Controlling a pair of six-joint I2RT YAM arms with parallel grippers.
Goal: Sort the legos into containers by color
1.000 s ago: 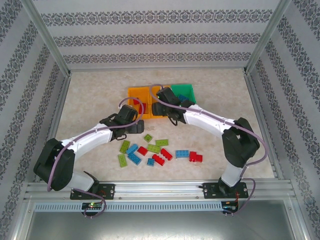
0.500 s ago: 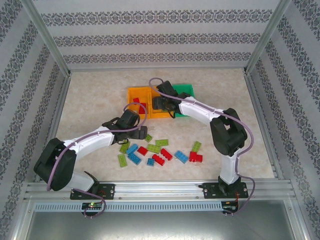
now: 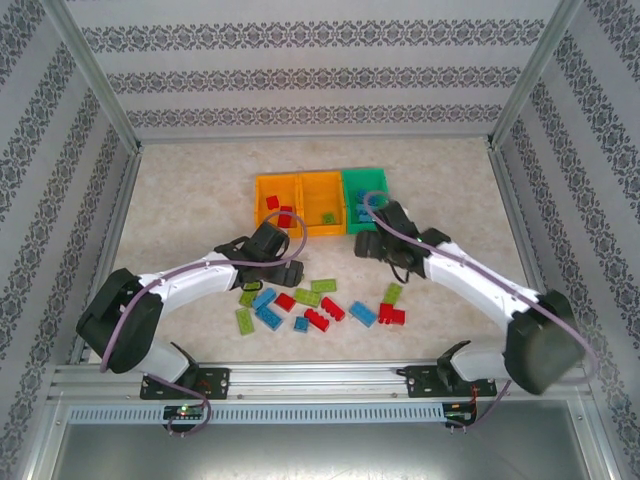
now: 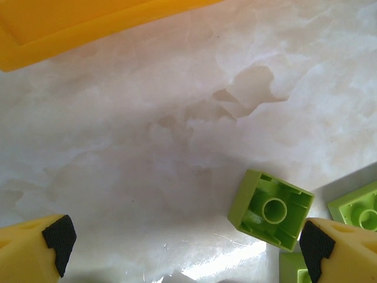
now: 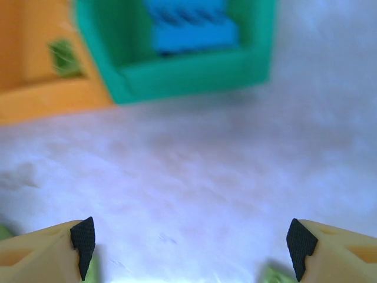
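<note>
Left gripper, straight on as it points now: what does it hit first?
Probably bare table: the left gripper angles down, open. A green lego sits just off to one side; the orange bin lies farther on.

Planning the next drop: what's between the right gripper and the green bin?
Nothing but bare tabletop between the right gripper and the green bin, seen in the right wrist view.

Marbled beige tabletop point(image 3: 180, 200), enclosed on three sides by pale walls point(image 3: 320, 75) with bands of dark ornamental pattern. Aluminium posts point(image 3: 95, 75) stand at the far corners; a slotted aluminium rail point(image 3: 320, 378) runs along the near edge.
</note>
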